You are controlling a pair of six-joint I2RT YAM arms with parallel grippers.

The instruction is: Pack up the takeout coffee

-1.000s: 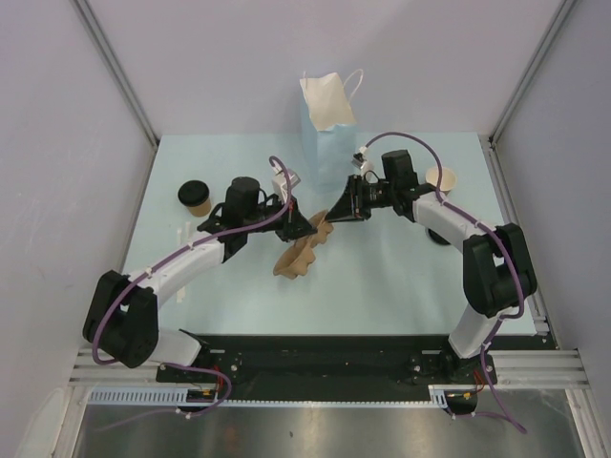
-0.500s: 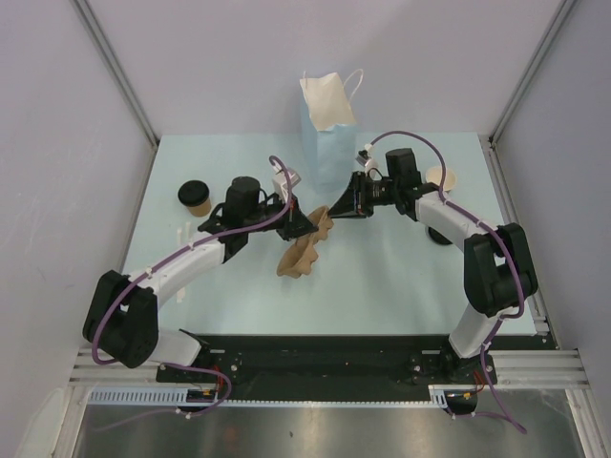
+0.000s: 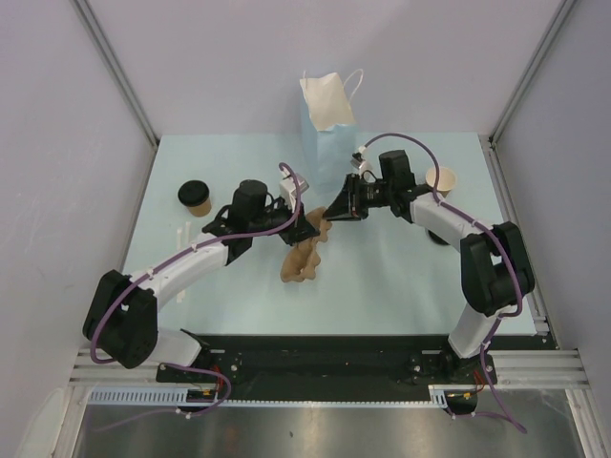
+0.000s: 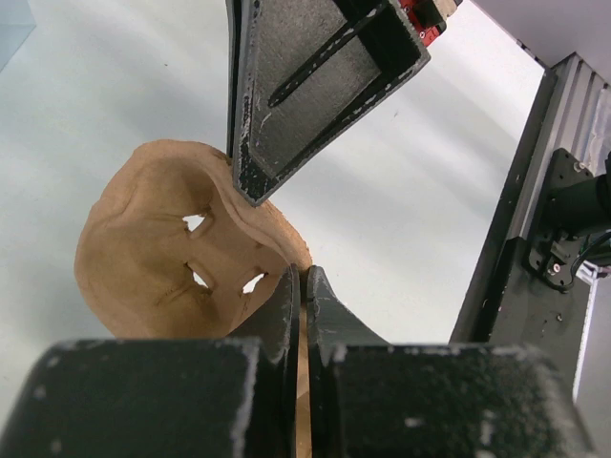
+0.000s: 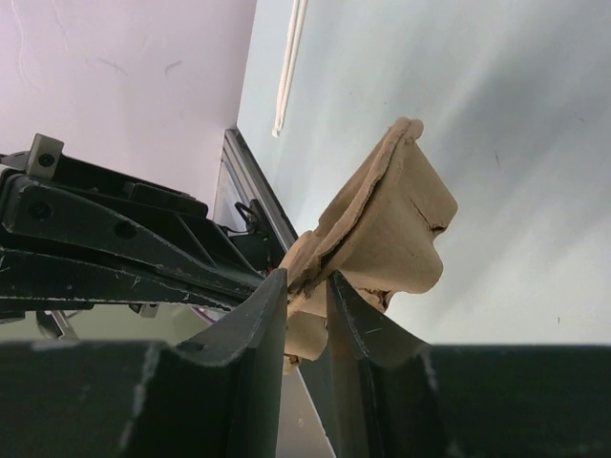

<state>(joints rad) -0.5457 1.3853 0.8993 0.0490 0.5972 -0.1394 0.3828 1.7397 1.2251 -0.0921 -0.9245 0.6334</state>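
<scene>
The carrier (image 3: 299, 260) sits mid-table, bag (image 3: 321, 148) behind; lidded cup (image 3: 195, 197) left, open cup (image 3: 442, 178) apparently right.

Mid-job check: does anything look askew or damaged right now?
Yes. The carrier hangs tilted on edge, pinched between the left gripper and the right gripper, rather than lying flat. Its rim looks buckled where the right gripper pinches it. The cup at far right stands open, without a lid.

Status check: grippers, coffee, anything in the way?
Left gripper and right gripper both shut on the pulp carrier. Lidded cup left, open cup right, neither held. Bag upright behind.
</scene>
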